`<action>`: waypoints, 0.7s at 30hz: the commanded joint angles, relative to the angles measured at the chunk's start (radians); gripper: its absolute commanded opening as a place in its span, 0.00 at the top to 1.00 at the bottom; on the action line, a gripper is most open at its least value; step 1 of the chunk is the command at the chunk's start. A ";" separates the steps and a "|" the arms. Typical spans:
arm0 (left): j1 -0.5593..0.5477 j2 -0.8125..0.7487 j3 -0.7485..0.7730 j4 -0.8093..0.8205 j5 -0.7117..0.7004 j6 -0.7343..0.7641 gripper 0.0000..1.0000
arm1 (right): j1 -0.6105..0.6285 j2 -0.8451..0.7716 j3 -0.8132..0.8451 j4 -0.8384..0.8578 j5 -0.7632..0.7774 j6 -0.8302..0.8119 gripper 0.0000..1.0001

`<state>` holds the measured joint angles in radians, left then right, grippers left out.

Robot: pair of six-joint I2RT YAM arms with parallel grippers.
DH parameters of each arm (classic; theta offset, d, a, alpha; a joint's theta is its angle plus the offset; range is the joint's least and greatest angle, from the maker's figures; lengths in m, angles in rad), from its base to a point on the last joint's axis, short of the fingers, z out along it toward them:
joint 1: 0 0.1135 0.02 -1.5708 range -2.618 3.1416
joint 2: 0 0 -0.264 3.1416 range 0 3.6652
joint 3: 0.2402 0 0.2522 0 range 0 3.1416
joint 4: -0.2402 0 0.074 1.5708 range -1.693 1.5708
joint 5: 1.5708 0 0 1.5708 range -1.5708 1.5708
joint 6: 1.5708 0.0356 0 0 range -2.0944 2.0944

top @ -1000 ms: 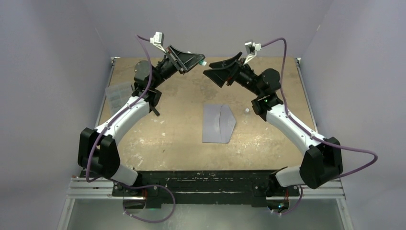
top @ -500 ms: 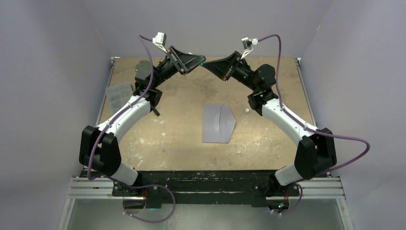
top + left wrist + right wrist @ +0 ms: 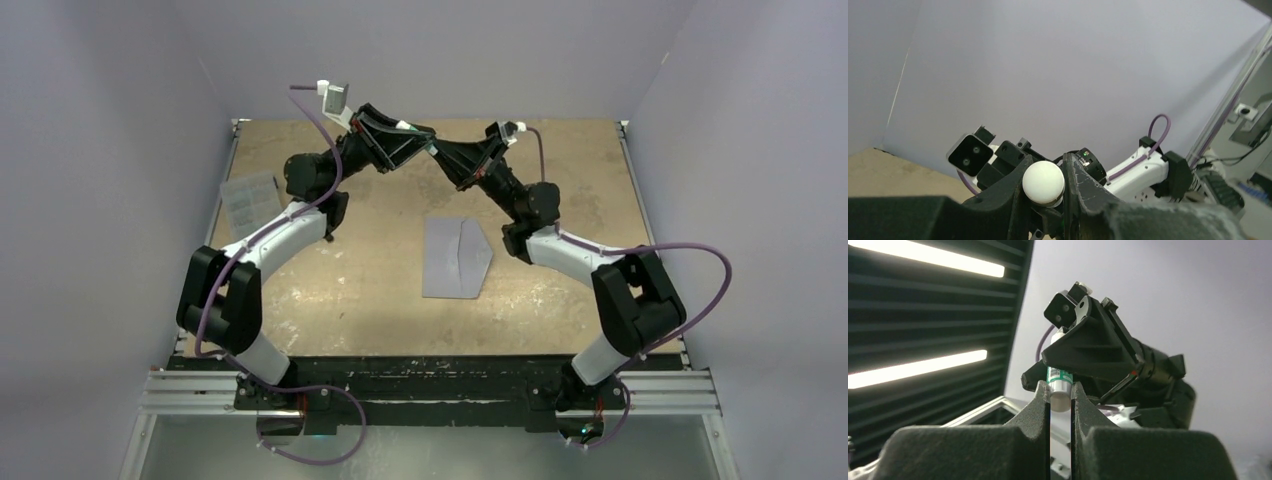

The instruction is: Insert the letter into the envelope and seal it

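The grey-blue envelope lies flat mid-table with its pointed flap to the right. The letter is out of view. Both arms are raised above the far half of the table and meet tip to tip. My left gripper is shut on a glue stick, whose round white end shows between its fingers. My right gripper is shut and empty by the stick's pale end, just below the green label. Neither gripper touches the envelope.
A clear ribbed plastic box sits at the table's left edge, beside the left arm. The enclosure's walls stand close behind and on both sides. The right forearm is raised just right of the envelope.
My right gripper swung left to meet the left one and went from open to shut by the glue stick's end. The left gripper shifted slightly toward the near side. The envelope stayed put.
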<state>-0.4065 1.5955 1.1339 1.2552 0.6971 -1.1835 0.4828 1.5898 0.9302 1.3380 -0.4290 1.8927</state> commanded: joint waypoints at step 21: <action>0.017 -0.053 0.171 -0.442 0.001 -0.080 1.00 | -0.032 -0.179 0.003 -0.216 -0.153 -0.860 0.26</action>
<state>-0.3824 1.5955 1.2556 1.0134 0.7631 -1.2133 0.4412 1.5890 0.8581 1.3956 -0.6029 1.5040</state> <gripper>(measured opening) 0.221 0.729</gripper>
